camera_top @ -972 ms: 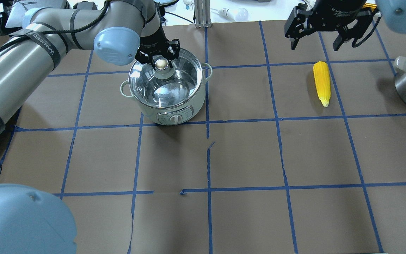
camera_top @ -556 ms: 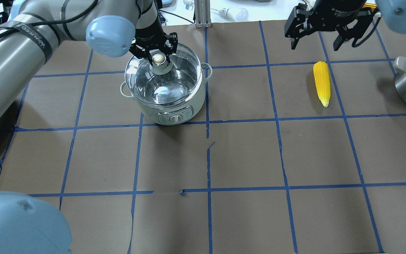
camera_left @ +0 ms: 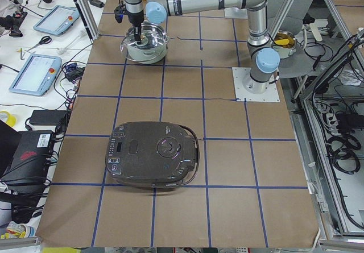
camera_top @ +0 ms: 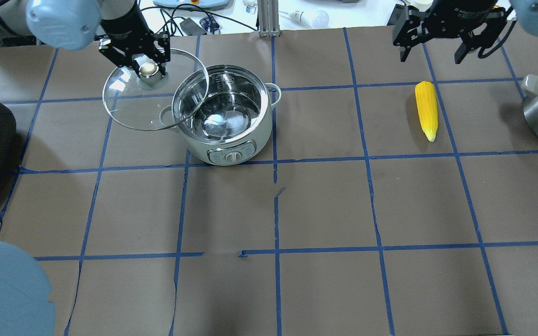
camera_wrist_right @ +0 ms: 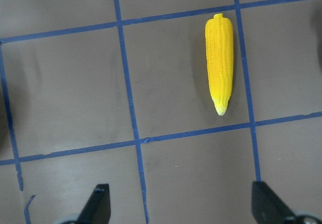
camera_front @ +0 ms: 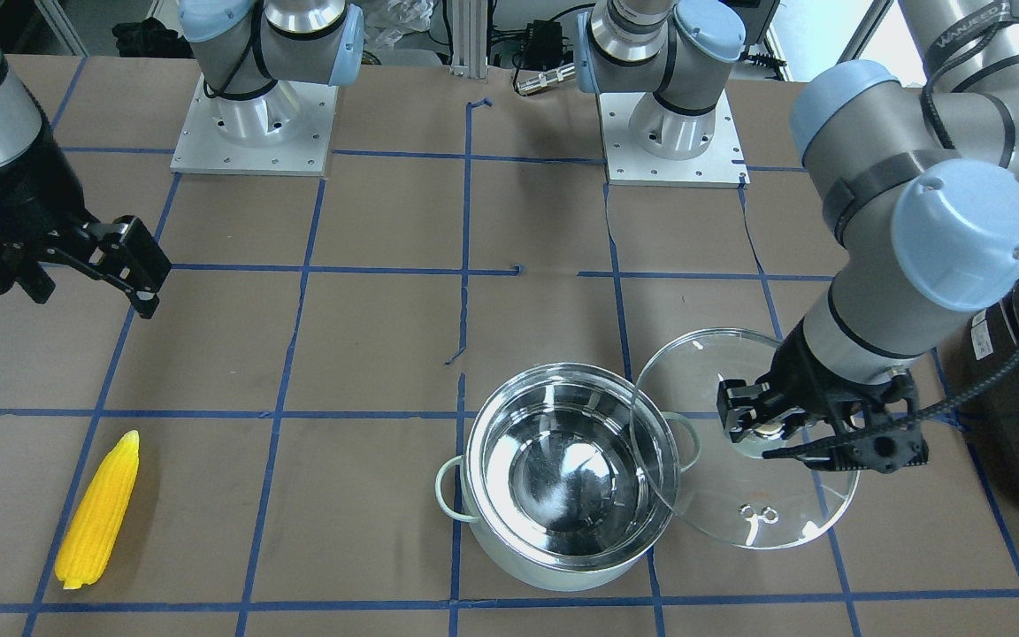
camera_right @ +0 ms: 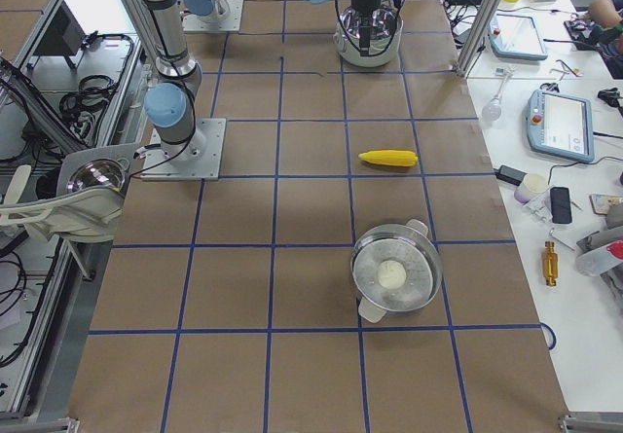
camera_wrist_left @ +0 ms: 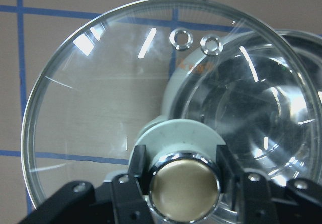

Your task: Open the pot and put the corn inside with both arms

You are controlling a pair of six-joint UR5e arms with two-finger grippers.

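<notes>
Corn [camera_top: 426, 110] lies flat; apart frm right claw [camera_top: 430, 58].

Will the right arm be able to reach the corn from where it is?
Probably yes. The right gripper hangs open high above the table, well away from the corn, which lies flat by itself with nothing over it or right beside it, so the way down looks free.

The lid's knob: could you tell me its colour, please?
The knob is brass-gold with a chrome rim, clearest in the left wrist-mounted view.
</notes>
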